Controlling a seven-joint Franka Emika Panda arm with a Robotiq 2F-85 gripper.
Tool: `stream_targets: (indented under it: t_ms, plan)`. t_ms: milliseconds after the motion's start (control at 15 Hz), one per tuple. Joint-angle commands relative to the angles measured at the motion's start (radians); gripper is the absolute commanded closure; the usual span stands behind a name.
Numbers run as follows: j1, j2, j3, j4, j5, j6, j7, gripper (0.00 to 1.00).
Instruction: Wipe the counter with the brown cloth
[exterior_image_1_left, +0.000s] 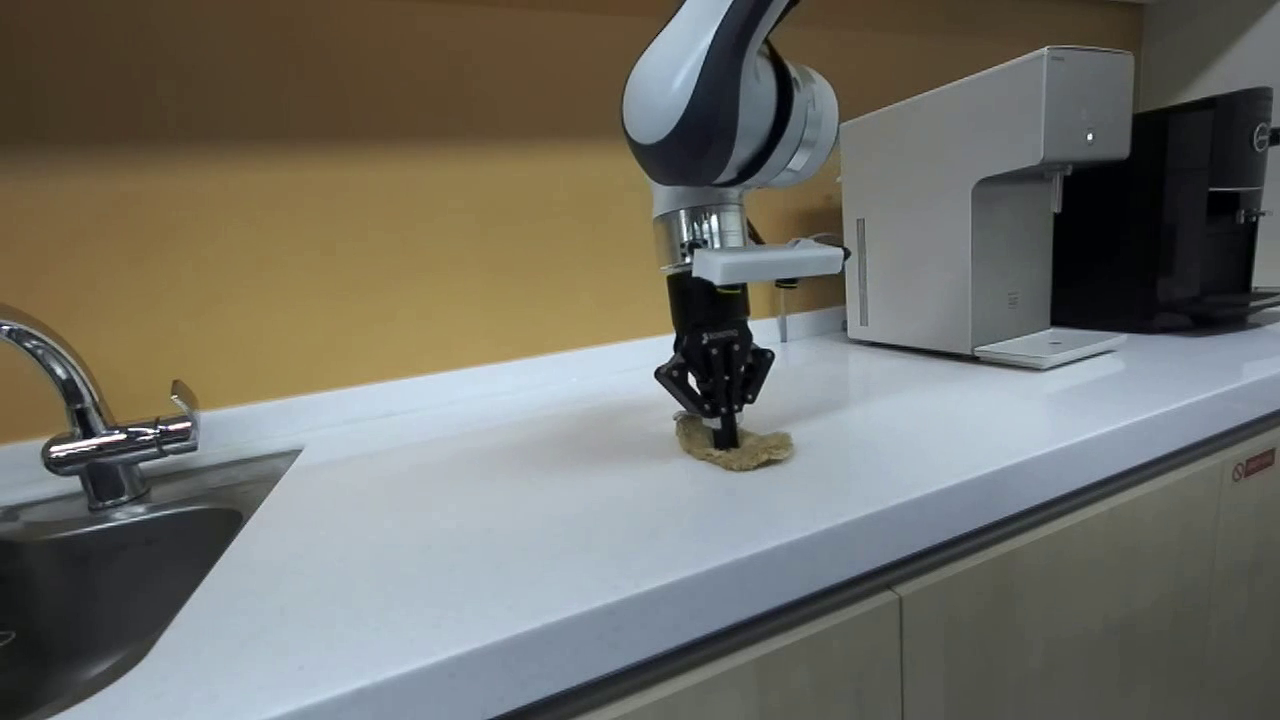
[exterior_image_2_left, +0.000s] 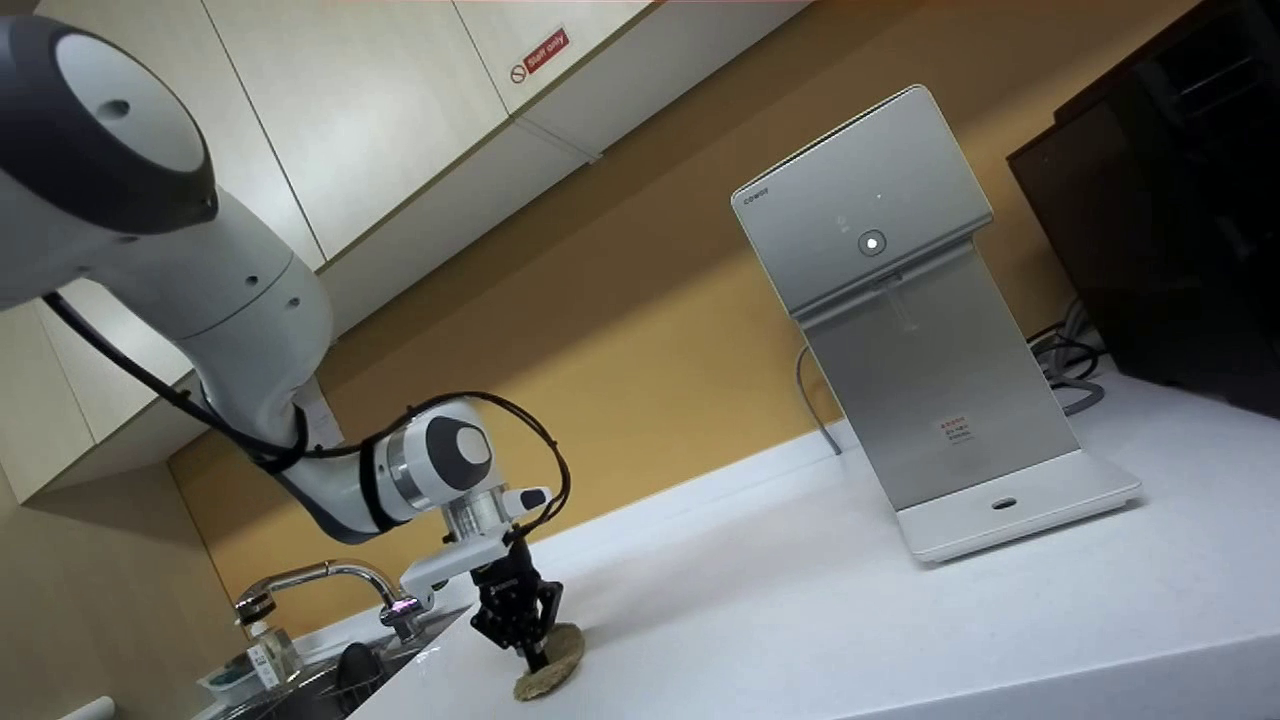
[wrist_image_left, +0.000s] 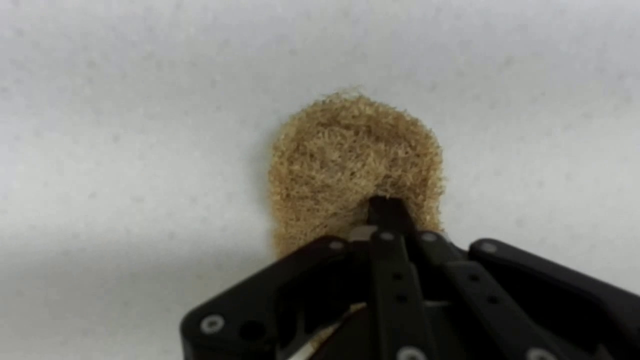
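Note:
The brown cloth is a fibrous, rounded loofah-like pad lying on the white counter (exterior_image_1_left: 480, 500). It shows in both exterior views (exterior_image_1_left: 765, 450) (exterior_image_2_left: 562, 660) and in the wrist view (wrist_image_left: 340, 160). My black gripper (exterior_image_1_left: 725, 438) points straight down over the middle of the cloth; it also shows in an exterior view (exterior_image_2_left: 538, 658) and in the wrist view (wrist_image_left: 389, 212). Its fingertips are together and press into the cloth, dipping it in the middle while its edges curl up. I see no cloth between the fingers. The gripper hides the near part of the cloth in the wrist view.
A steel sink (exterior_image_1_left: 120, 590) with a chrome tap (exterior_image_1_left: 110, 450) is set into the counter. A tall grey water dispenser (exterior_image_1_left: 920, 220) and a black machine (exterior_image_1_left: 1160, 220) stand at its other end. An orange wall (exterior_image_1_left: 400, 250) runs behind. Cabinets (exterior_image_2_left: 370, 110) hang overhead.

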Motion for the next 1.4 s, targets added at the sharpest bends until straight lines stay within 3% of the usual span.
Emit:
stream_targets:
  t_ms: [0,333,600,1000,1333]
  plan:
    - [0.029,0.128,-0.076,0.075,-0.08,0.138,0.168,1.0]
    - [0.039,0.108,-0.198,0.049,-0.16,0.226,0.346,1.0]
    - [0.018,0.055,-0.25,0.0,-0.166,0.159,0.393,1.0]
    - [-0.058,-0.05,-0.186,-0.088,-0.074,-0.045,0.236,1.0]
    - [-0.083,-0.12,-0.111,-0.172,0.012,-0.111,0.079,1.0]
